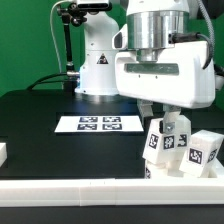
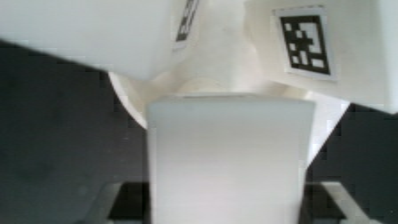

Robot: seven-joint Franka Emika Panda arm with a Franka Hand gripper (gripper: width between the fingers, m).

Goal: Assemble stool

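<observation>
White plastic parts of the stool cluster at the exterior view's right, close to the long white rail that borders the near edge of the black table. The gripper hangs over that cluster, its jaws drawn narrow on an upright leg; a tagged leg stands tilted just beside it, and another tagged block lies at the far right, touching the group. The round seat seems to lie beneath them, mostly hidden. The marker board lies flat toward the middle, well apart from the parts, with bare black table all round it and open room to the exterior view's left.

From the wrist view, the held leg fills the middle, a plain white block between the fingers. Beyond it a tagged part leans close, and black table shows on both sides.
</observation>
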